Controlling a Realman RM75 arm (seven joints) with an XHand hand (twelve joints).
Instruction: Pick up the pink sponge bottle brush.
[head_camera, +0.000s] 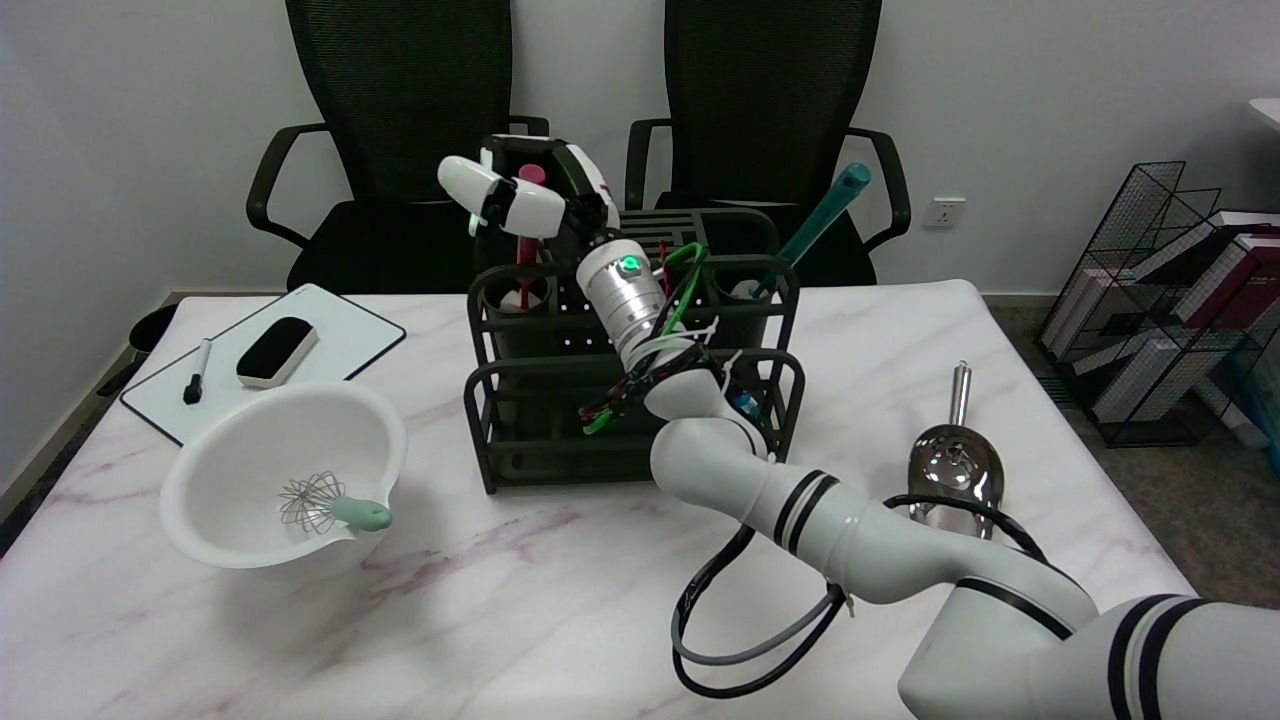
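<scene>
The pink sponge bottle brush (525, 250) stands upright in the left rear cup of the black rack (520, 400). Its dark pink handle rises above the rim, and its pale sponge end sits down in the cup. My right hand (520, 200) is at the top of that handle, reaching in over the rack from the right. Its white fingers (470, 182) lie across the handle, whose tip shows just above them. I cannot see whether they clasp it.
A teal-handled brush (825, 215) leans out of the rack's right rear cup. A white bowl (230, 440) with a whisk (325, 502) sits front left. A whiteboard (340, 340) carries an eraser and a marker. A metal scoop (955, 465) lies at the right. Two chairs stand behind the table.
</scene>
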